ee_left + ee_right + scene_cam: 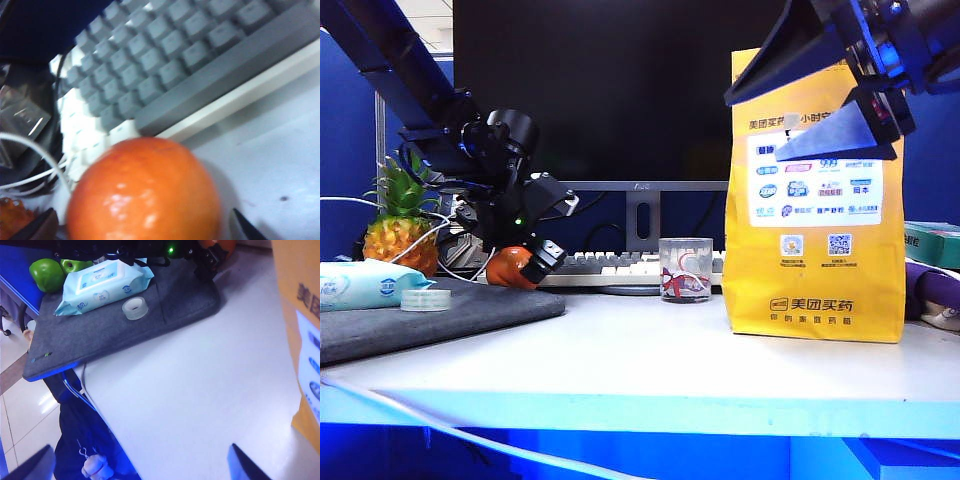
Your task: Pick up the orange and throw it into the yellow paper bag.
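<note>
The glossy orange (506, 268) rests on the white desk beside the grey mat, just in front of the keyboard. My left gripper (520, 262) reaches down around it. In the left wrist view the orange (145, 190) fills the space between the two dark fingertips (42, 227), with a thin gap on each side, so the left gripper (142, 229) is open. The tall yellow paper bag (815, 200) stands upright at the right. My right gripper (752, 130) hangs high in front of the bag's top, open and empty. In the right wrist view the right gripper (142, 465) looks down over the desk edge, with the bag (300, 340) at one side.
A pineapple (400, 235), a wet-wipes pack (360, 285) and a tape roll (425, 298) lie on or behind the grey mat (480, 310). A glass cup (685, 270) stands between the orange and the bag. Behind are the keyboard (620, 265) and a monitor. Green apples (47, 274) sit by the mat.
</note>
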`<state>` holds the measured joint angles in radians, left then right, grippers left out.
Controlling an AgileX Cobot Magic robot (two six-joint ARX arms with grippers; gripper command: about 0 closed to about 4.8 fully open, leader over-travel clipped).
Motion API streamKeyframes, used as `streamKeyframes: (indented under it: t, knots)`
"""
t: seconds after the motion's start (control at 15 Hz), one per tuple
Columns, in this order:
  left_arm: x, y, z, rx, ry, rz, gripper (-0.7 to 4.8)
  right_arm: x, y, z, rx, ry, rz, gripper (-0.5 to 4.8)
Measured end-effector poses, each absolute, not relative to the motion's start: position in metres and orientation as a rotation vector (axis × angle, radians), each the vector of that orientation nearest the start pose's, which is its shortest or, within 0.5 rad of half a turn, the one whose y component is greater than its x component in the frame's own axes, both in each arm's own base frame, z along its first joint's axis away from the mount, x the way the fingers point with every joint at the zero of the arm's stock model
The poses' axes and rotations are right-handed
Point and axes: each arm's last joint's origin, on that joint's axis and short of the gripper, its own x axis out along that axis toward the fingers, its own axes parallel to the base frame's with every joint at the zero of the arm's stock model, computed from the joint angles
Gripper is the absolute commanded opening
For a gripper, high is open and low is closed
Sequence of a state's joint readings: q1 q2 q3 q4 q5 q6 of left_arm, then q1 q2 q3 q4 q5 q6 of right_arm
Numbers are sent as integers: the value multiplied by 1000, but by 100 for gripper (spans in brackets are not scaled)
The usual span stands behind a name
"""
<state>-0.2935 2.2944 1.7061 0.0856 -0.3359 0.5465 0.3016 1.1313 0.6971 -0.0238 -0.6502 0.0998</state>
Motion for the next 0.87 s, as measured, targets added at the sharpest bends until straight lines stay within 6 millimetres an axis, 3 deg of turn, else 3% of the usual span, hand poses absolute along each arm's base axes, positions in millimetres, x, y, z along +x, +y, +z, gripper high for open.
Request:
streamKeyframes:
  t: [0.07, 0.27, 0.47, 0.67, 0.73, 0.87]
  knots:
    - [496, -139, 169, 695, 484, -73, 440, 221, 87, 254, 172, 509, 912, 479]
    - [498, -133, 170, 695, 485, -56, 221, 221, 87, 254, 171, 504, 912, 479]
    - [498, -133, 170, 695, 483, -56, 199, 221, 87, 254, 171, 504, 912, 479]
    - [495, -134, 176, 683, 486, -121, 106, 223, 88, 255, 167, 487, 912, 479]
    - [490, -134, 187, 674, 488, -168, 106, 224, 88, 256, 164, 469, 914, 479]
    - [477, -134, 233, 630, 414, -231, 106, 225, 88, 260, 159, 437, 918, 479]
